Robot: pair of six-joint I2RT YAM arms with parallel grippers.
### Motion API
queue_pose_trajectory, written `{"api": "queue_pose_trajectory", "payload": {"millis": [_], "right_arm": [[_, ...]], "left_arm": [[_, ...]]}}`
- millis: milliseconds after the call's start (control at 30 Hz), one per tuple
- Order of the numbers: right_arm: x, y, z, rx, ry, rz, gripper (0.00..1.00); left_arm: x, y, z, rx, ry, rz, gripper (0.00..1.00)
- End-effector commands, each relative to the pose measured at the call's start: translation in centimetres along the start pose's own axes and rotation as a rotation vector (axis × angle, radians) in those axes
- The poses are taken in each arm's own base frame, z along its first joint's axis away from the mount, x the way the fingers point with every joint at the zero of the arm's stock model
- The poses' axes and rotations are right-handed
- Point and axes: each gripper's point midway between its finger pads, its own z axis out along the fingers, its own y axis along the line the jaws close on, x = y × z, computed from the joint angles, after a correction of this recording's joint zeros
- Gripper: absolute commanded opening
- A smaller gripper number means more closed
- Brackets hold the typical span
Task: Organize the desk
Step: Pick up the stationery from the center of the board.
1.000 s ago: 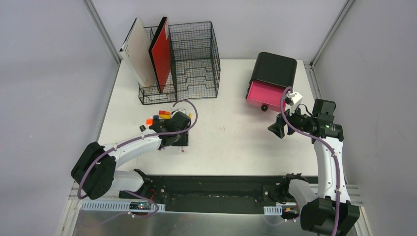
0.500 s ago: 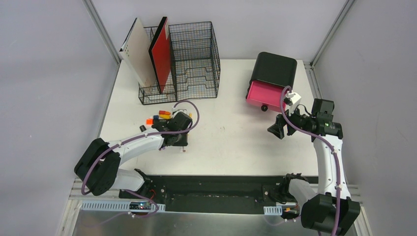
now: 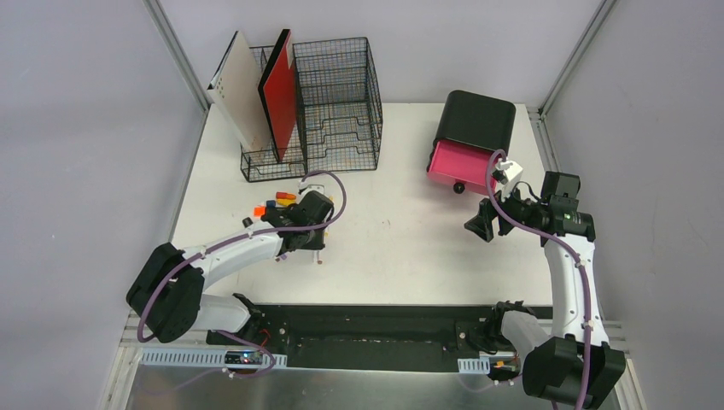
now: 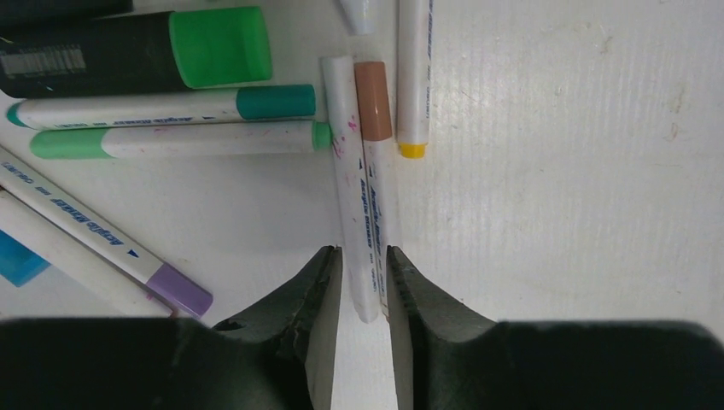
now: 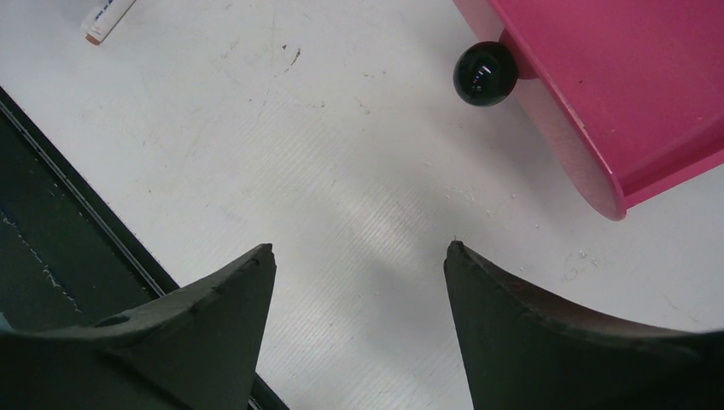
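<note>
Left wrist view alone shows left jaws part open over two markers (image 4: 354, 205) on the desk (image 4: 555, 213). Overhead: organizer (image 3: 337, 94) holds red folder (image 3: 280, 90); right jaws apart, right of it.

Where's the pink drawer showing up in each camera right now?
Top external: right of centre, toward the back, the pink drawer juts from the black box.
Left wrist: not in it.
Right wrist: upper right corner, cut by the frame.
Shared landmark: its black knob, seen in top external and right wrist.
</note>
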Motion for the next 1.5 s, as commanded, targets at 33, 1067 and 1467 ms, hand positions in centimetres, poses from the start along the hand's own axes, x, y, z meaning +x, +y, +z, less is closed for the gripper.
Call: {"api": "queue_pose_trajectory", "payload": {"millis": [33,1067,1467], "right_arm": [[-1.2,0.1,-0.4,-0.005,-0.034,-0.047,0.76],[-1.4,0.5,-0.4,-0.025,-0.044,-0.042,0.77],[-2.1,3.1,0.1,-0.180,-0.067,0.014,0.77]], "left_arm": [[-2.4,0.9,-0.7,-0.053,-0.074,0.031,0.22],[1.4,0.3,2.7,-0.042,0.097,0.080,0.05],[-2.4,-1.5,-3.6,0.152,-0.109,-0.026,0.00]]}}
